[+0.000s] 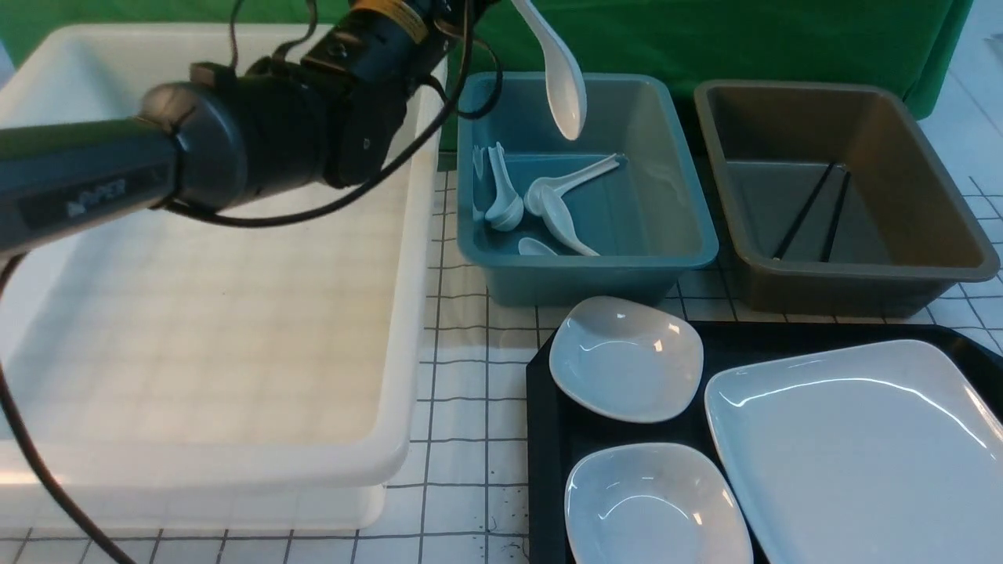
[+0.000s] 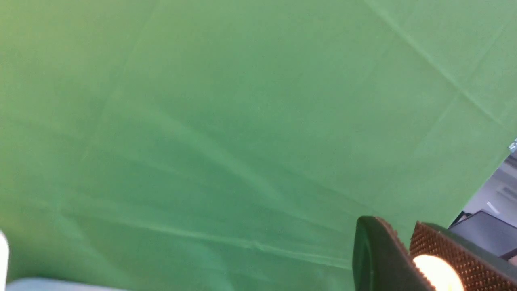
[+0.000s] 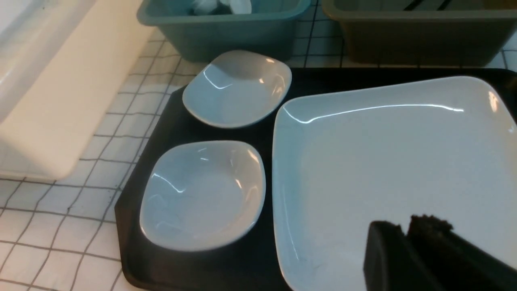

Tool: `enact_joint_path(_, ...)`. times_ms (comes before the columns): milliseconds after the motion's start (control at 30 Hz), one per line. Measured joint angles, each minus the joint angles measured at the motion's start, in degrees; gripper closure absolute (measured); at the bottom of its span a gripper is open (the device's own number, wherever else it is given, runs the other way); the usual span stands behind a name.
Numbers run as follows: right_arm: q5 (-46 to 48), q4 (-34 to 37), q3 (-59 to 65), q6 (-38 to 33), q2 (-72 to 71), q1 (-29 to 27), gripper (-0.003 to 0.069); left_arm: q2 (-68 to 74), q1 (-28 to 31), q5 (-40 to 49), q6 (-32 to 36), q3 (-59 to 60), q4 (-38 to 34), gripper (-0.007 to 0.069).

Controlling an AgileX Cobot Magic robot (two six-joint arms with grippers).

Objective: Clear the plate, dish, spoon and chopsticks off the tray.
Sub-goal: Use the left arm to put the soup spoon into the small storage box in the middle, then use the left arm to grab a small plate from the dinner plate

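Left arm [image 1: 235,133] stretched above blue tub [image 1: 588,274], left pincer [image 2: 404,242] grasping spoon [image 1: 563,82], bowl down, right pincer [image 3: 404,234] state unclear

The spoon [image 1: 563,78] has its handle cut off at the front view's top edge; the plate [image 1: 854,454] passes its right and bottom edges. The right gripper [image 3: 405,227] shows only partly.

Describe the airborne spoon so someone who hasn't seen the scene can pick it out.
Find the blue tub just behind the black tray, the one with white spoons lying in it. The spoon hangs in the air over that tub, bowl down, its handle clamped in the left gripper. Unlike its neighbours, it touches nothing in the tub.
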Motion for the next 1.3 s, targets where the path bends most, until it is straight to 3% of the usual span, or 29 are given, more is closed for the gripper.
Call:
enact_joint_path(367,0.0,0.0,0.0,-0.05,0.0,0.0,0.0524,5.16,0.05,-0.63,-3.69,0.0,0.18,0.0537)
enact_joint_path(600,-0.05,0.0,0.0,-0.06,0.0,0.0,0.0524,7.39,0.05,-0.37,-3.71,0.0,0.41,0.0406)
enact_joint_path(767,-0.17,0.0,0.0,0.01,0.0,0.0,0.0523,8.26,0.05,5.32,-4.27,0.0,6.97,0.0251)
enact_joint_path(900,0.74,0.0,0.0,-0.04,0.0,0.0,0.0523,6.98,0.05,11.38,-10.81,-0.18,16.86,0.0158)
enact_joint_path(1000,3.14,0.0,0.0,-0.01,0.0,0.0,0.0523,4.98,-0.21,16.88,-17.05,-0.18,23.99,0.0137)
enact_joint_path(1133,6.56,1.24,-0.06,0.12,0.0,0.0,0.0523,1.45,-1.45,25.06,-21.02,0.08,30.66,0.0193)
enact_joint_path(1167,7.17,2.26,-0.24,0.12,0.0,0.0,0.0523,-0.96,-2.85,28.69,-21.42,0.13,33.49,0.0269)
enact_joint_path(1233,7.28,3.18,-0.4,0.12,0.0,0.0,0.0523,-3.33,-4.33,31.48,-20.87,0.13,35.3,0.0334)
enact_joint_path(1267,7.28,3.53,-0.66,0.12,0.0,0.0,0.0523,-6.03,-6.11,36.07,-17.63,0.13,35.55,0.0433)
enact_joint_path(1300,7.03,3.73,-0.71,0.12,0.0,0.0,0.0523,-7.58,-7.46,38.83,-14.7,0.13,34.29,0.0485)
